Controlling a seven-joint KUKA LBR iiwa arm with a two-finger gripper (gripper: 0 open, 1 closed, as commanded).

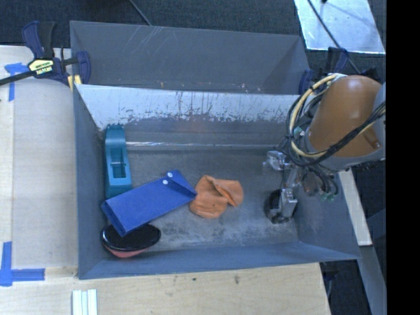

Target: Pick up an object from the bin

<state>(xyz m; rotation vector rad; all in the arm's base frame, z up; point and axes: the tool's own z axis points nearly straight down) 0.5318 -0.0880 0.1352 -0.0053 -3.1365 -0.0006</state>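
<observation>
**Down at the right of the bin floor: gripper low, nothing plainly held**

Against the near wall, at the front left corner of the bin [197, 113], lies a dark oval thing with a pink underside [131, 239]. A flat blue board [147, 204] rests with one corner on it.

Farther in, a crumpled orange cloth [215, 197] touches the board's right end. The gripper [281, 209] hangs to the right of the cloth, clear of it and low over scuffed floor, near the right wall.

The likely failure is a grasp on nothing: the cloth, the nearest thing, lies off to the side, and closing where the gripper now stands would probably meet only metal. Pressing lower could scrape the floor, and a sideways move to the right could knock the wall. The cloth is limp, so a shallow pinch might slip off a fold.

Whether the gripper is apart or together cannot be told. A dark patch sits at its tip, but it may be part of the tool. No object is seen held.

Farthest back, a teal tape dispenser [116, 163] stands along the left wall.
</observation>
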